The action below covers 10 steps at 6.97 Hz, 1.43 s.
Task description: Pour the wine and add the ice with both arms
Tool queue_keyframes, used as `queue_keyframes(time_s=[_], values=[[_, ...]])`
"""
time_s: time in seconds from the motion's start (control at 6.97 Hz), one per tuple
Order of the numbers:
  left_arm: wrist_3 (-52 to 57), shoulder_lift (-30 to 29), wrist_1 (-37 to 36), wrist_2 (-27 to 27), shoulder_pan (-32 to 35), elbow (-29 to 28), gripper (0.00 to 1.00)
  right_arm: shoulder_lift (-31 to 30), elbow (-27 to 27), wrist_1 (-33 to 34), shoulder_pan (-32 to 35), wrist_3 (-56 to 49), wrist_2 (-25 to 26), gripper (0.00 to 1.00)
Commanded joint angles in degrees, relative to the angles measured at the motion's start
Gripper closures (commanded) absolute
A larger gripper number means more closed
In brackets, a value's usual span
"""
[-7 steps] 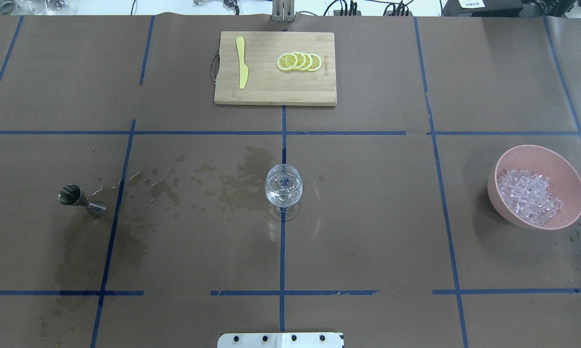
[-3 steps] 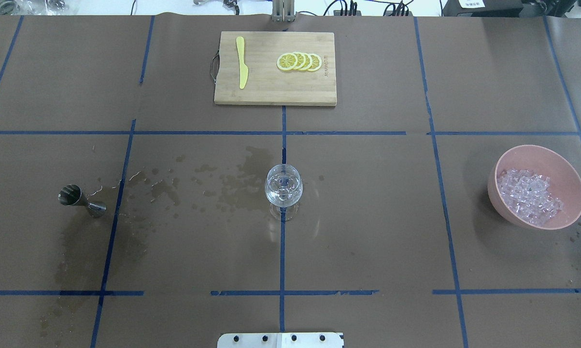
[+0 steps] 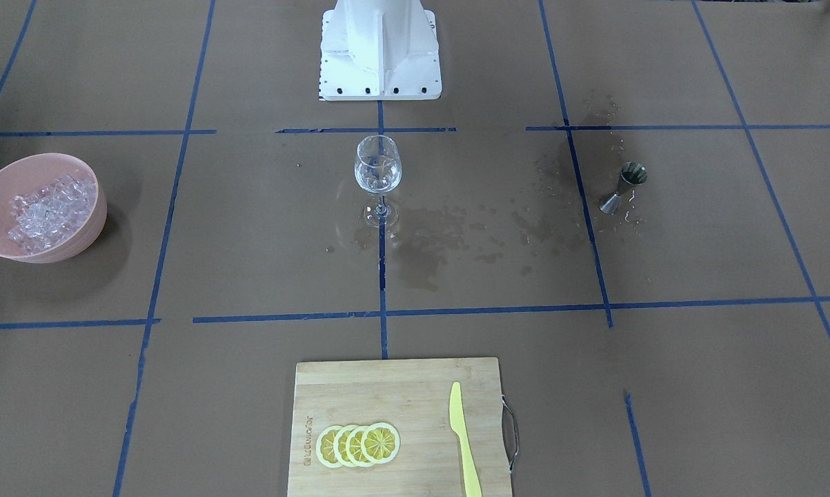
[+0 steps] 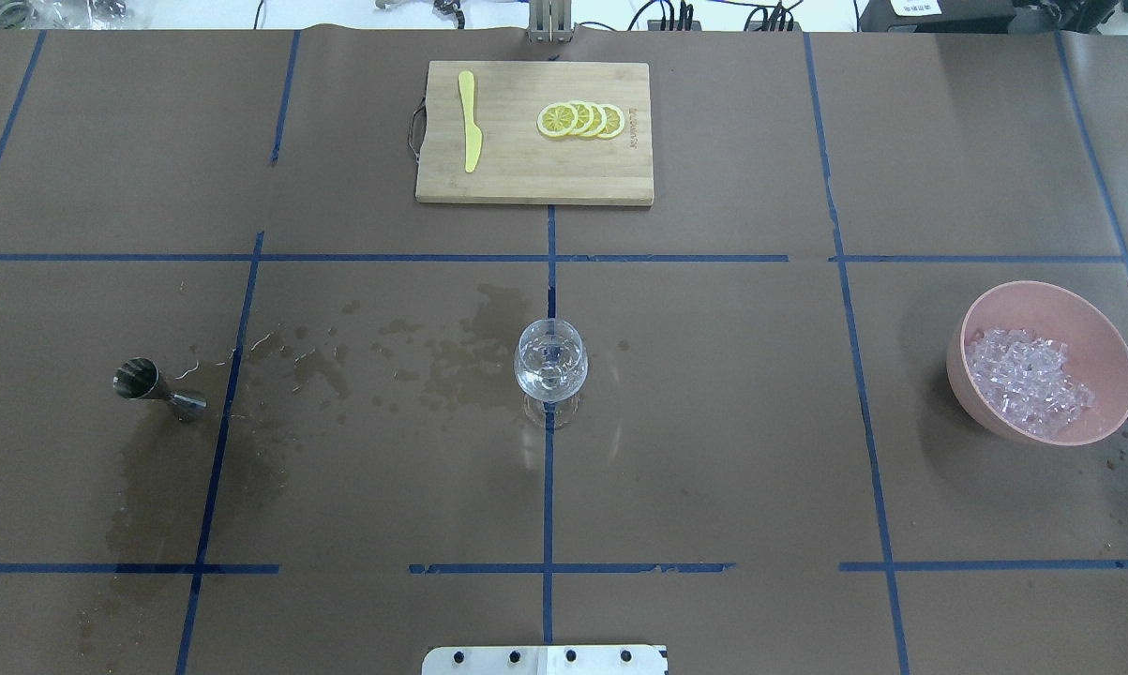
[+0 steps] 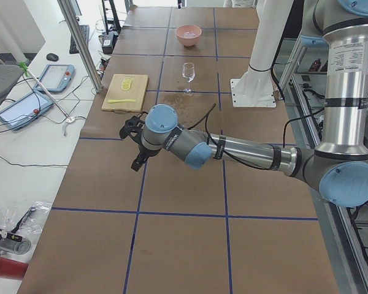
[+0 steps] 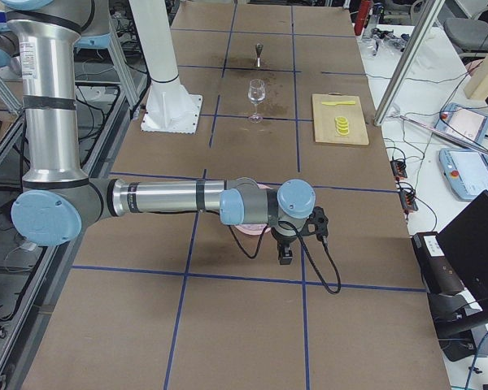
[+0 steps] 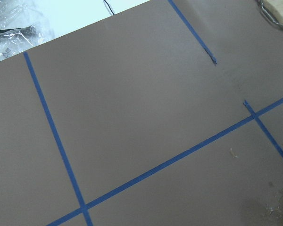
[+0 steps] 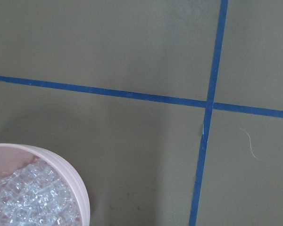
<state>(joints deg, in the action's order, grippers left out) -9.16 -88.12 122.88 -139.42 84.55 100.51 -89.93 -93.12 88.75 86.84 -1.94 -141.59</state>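
Observation:
A stemmed wine glass (image 4: 550,361) (image 3: 378,166) stands upright at the table's centre with a little clear wine in its bowl. A steel jigger (image 4: 156,387) (image 3: 621,186) stands on the left side. The ice (image 4: 1028,380) (image 8: 28,200) is heaped in a pink bowl (image 4: 1089,323) (image 8: 80,193) on the right. My left gripper (image 5: 135,144) hangs over the table's left side, near the jigger. Just past the bowl hangs my right gripper (image 6: 297,240). Both show only in the side views, so I cannot tell whether they are open or shut.
A bamboo cutting board (image 4: 517,183) with a yellow knife (image 4: 470,122) and lemon slices (image 4: 582,120) lies at the far edge. Wet stains (image 4: 451,361) spread between the jigger and the glass. The white pedestal base (image 3: 380,69) stands at the robot's side.

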Motion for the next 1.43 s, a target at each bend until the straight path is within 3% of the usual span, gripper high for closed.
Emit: queue_keyframes(time_s=[0.0,0.14,0.43,0.57,0.86,1.29], values=[[-21.94,1.71,19.51,5.77,-9.08,-1.11,0.05,0.10,0.57,-1.12,-0.01,0.01,0.00,0.00],[-30.21,4.42,29.34,17.05,-16.01,-0.76,0.01,0.10,0.48,-1.21,-0.01,0.09,0.00,0.00],[-40.73,8.90,35.06,33.15,-29.28,4.39,0.01,0.19,0.57,-1.38,0.00,0.10,0.00,0.00],[-44.76,11.19,35.24,51.17,-41.01,7.13,0.01,0.19,0.48,-1.38,-0.01,0.01,0.00,0.00],[-50.75,18.46,35.85,55.29,-48.29,14.84,0.01,0.45,0.39,-1.38,-0.01,0.01,0.00,0.00],[-61.35,23.08,35.51,85.27,-68.92,15.68,0.01,0.54,0.13,-1.38,0.00,0.10,0.00,0.00]])
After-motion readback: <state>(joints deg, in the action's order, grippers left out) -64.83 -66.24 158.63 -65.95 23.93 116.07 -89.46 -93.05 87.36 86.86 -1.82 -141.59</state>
